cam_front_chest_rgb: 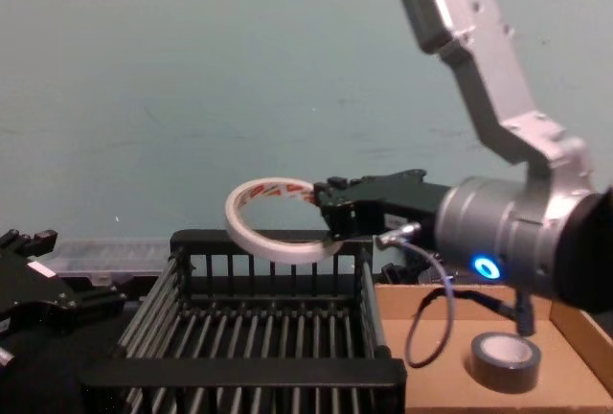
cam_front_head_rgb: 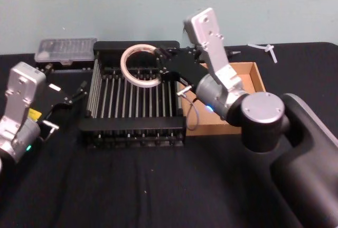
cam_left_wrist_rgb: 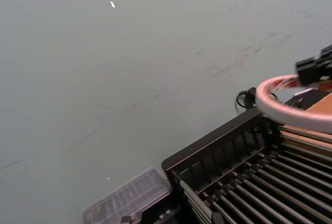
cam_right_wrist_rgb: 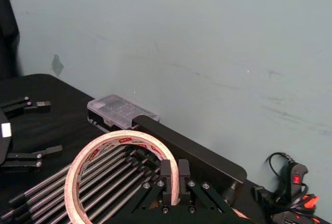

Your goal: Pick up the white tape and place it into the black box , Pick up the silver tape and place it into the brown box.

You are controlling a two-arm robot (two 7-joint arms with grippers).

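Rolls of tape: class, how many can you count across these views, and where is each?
2. The white tape is held by the right gripper above the black box. The silver tape lies in the brown box. The arm may hide others.

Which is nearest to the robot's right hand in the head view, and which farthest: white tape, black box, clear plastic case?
1. White tape, gripped in the right hand.
2. Black box, directly beneath.
3. Clear plastic case, far-left, behind the box.
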